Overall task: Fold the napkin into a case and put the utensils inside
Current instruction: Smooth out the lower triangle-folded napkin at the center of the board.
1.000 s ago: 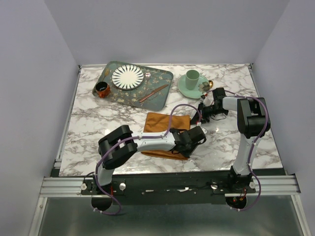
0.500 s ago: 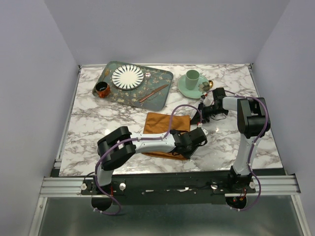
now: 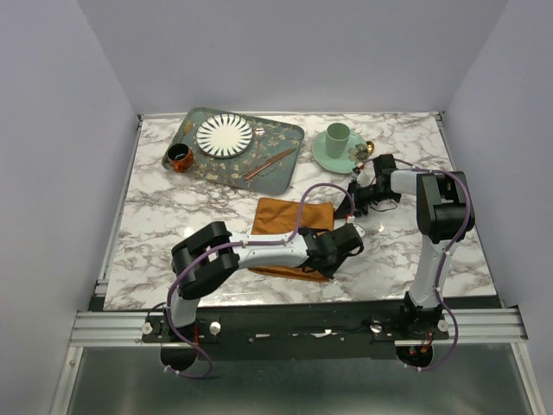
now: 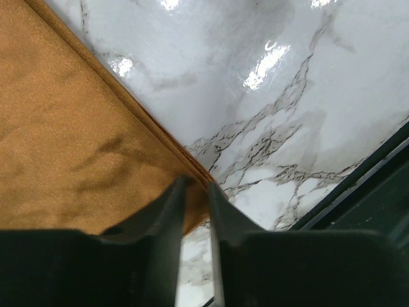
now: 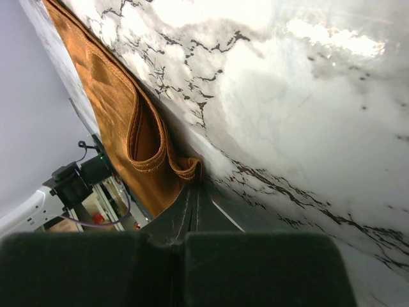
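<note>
Patterned green tray [image 3: 278, 140] far-left holding striped plate [image 3: 225, 135]; brown cup [image 3: 179, 157] at its edge; green mug [image 3: 337, 136] on saucer [image 3: 322, 156].

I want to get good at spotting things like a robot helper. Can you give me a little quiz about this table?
1. True or false: the striped plate sits on the green tray.
2. The jaws of the right gripper are pinched shut on something. What is it? A) a corner of the napkin B) the striped plate C) the green tray
3. Fill in the blank: the mint-green cup stands on a matching ____.

Key: 1 true; 2 A; 3 saucer.
</note>
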Robot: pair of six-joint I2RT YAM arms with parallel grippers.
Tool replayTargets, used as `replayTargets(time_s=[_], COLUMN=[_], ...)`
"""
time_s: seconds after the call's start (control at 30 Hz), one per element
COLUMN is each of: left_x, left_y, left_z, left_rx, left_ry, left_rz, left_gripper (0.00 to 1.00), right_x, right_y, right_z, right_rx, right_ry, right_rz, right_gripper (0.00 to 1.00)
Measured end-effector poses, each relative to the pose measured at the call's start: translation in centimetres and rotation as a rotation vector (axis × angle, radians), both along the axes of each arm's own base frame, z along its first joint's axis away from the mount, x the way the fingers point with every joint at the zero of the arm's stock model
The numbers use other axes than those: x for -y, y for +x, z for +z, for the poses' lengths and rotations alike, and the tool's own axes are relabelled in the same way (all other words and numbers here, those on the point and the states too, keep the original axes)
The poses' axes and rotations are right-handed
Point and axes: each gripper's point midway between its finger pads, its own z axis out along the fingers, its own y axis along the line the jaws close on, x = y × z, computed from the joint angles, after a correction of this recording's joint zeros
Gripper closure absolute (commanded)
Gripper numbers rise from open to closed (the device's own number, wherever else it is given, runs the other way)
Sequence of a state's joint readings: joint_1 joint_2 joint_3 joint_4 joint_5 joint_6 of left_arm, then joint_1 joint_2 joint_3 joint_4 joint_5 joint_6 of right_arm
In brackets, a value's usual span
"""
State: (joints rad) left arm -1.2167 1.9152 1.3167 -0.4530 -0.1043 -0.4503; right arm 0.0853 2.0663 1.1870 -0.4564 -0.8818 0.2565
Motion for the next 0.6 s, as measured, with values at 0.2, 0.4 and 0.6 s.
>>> replayTargets(time_s=[0.2,0.4,0.6], left_x=[0.03,-0.01,-0.04], left_y=[-0.01,-0.02,-0.04], left_z=[-0.01,-0.13,-0.17], left_rx=[-0.002,-0.003,-0.004], left_ry=[-0.001,0.002,0.003], left_rz=[0.004,0.002,0.004], left_gripper=[0.63,0.86,0.99], right_x=[0.00,0.00,-0.01], right_y=[0.00,0.00,0.00], right_z=[0.00,0.00,0.01], right_rx=[-0.002,-0.004,-0.004], right_ry=[0.000,0.000,0.000], right_rz=[-0.002,-0.003,-0.003], right_gripper=[0.99,0.99,0.99])
